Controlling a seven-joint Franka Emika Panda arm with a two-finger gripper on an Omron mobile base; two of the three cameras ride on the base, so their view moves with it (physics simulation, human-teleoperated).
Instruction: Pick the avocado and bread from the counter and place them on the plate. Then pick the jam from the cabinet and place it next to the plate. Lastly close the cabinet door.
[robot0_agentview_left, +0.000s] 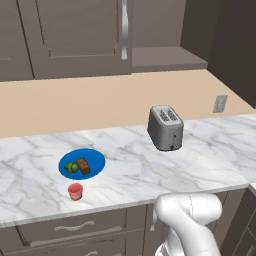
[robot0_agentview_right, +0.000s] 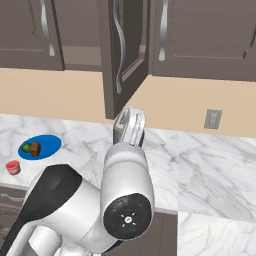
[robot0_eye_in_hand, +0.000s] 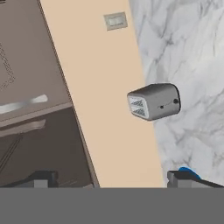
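Observation:
The blue plate (robot0_agentview_left: 95, 159) lies on the left part of the marble counter (robot0_agentview_left: 210, 150), holding the dark green avocado (robot0_agentview_left: 72, 167) and the brown bread (robot0_agentview_left: 83, 166) side by side. The red jam (robot0_agentview_left: 75, 191) stands on the counter just in front of the plate, apart from it. In the right base view I see the plate (robot0_agentview_right: 50, 144), the avocado (robot0_agentview_right: 26, 148), the bread (robot0_agentview_right: 35, 149) and the jam (robot0_agentview_right: 13, 167) at the left. The cabinet door (robot0_agentview_right: 131, 47) stands swung out, and the cabinet shelf (robot0_agentview_left: 167, 57) shows bare. My gripper (robot0_eye_in_hand: 113, 179) is open and holds nothing, pointing at the wall above the counter.
A grey toaster (robot0_agentview_left: 165, 127) stands mid-counter, below the swung-out door, and appears in the hand view as the toaster (robot0_eye_in_hand: 154, 101). An outlet (robot0_agentview_left: 220, 103) sits on the beige wall to its right. Closed cupboards flank the cabinet. Drawers run under the counter edge.

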